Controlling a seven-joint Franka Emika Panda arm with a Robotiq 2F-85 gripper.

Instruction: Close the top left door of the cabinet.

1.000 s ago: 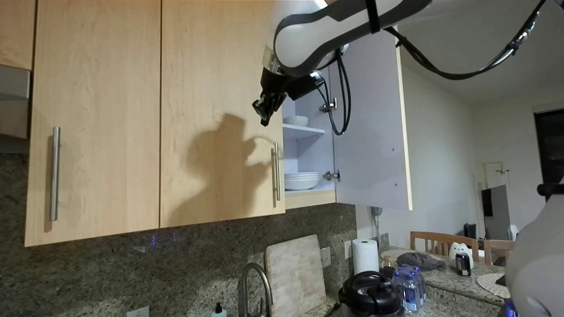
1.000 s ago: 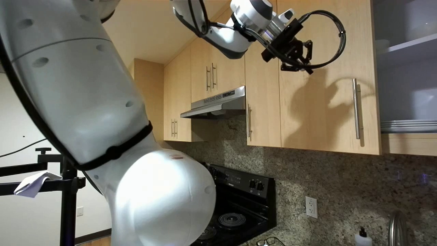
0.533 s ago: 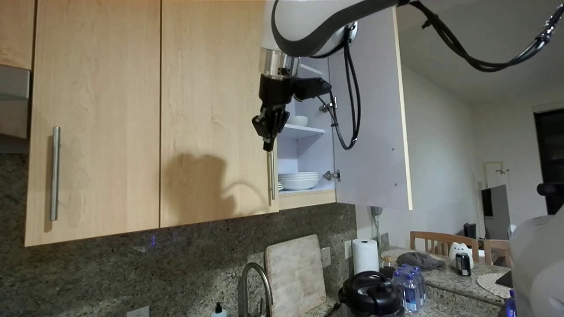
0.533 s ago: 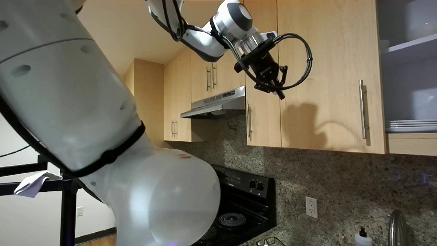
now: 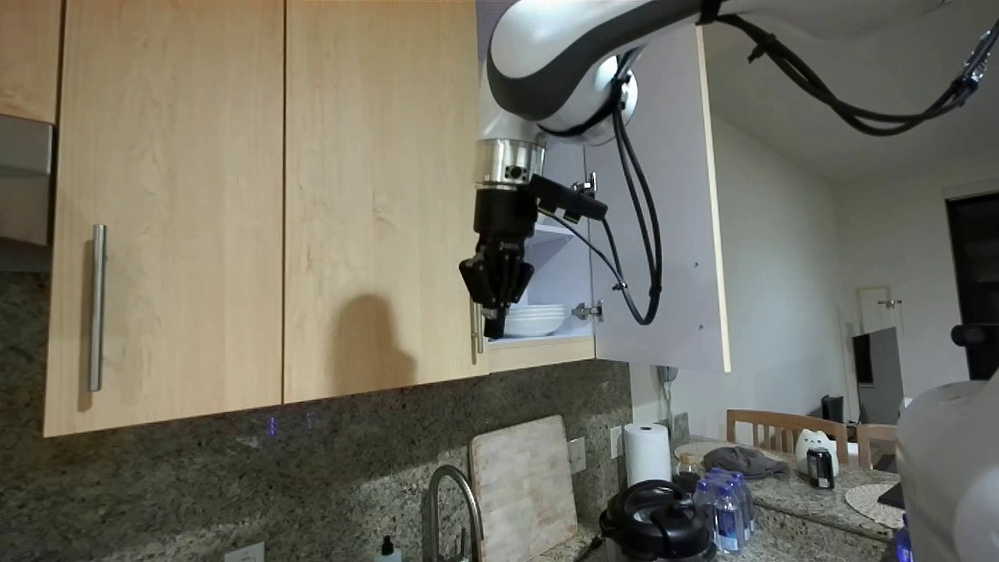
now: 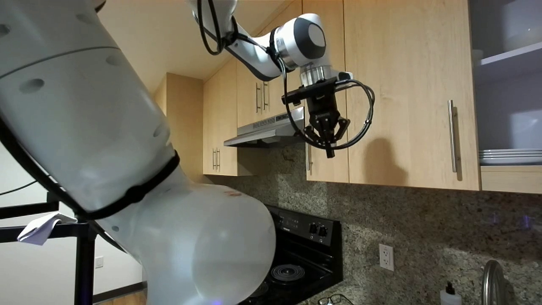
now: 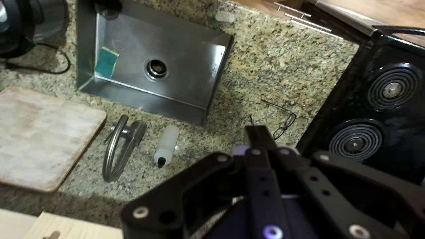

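1. One claw [image 6: 330, 153], nearest me, points down in front of the top left door [image 5: 382, 187], apart from it, fingers drawn together.
2. That single door has its long axis upright, wood face outward, nearly or fully flush with the cabinet [image 5: 542, 355]; one bar handle [image 6: 452, 135] runs upright by its lower right edge.
3. Right of that door, one white-faced door [image 5: 683, 234], swung open; between the two, at least one stack of white dishes [image 5: 538, 320] inside.

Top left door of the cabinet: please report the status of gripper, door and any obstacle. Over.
Gripper shut, nothing held. Top left door fully or nearly shut, cannot confirm flush; gripper not touching it. No obstruction visible.
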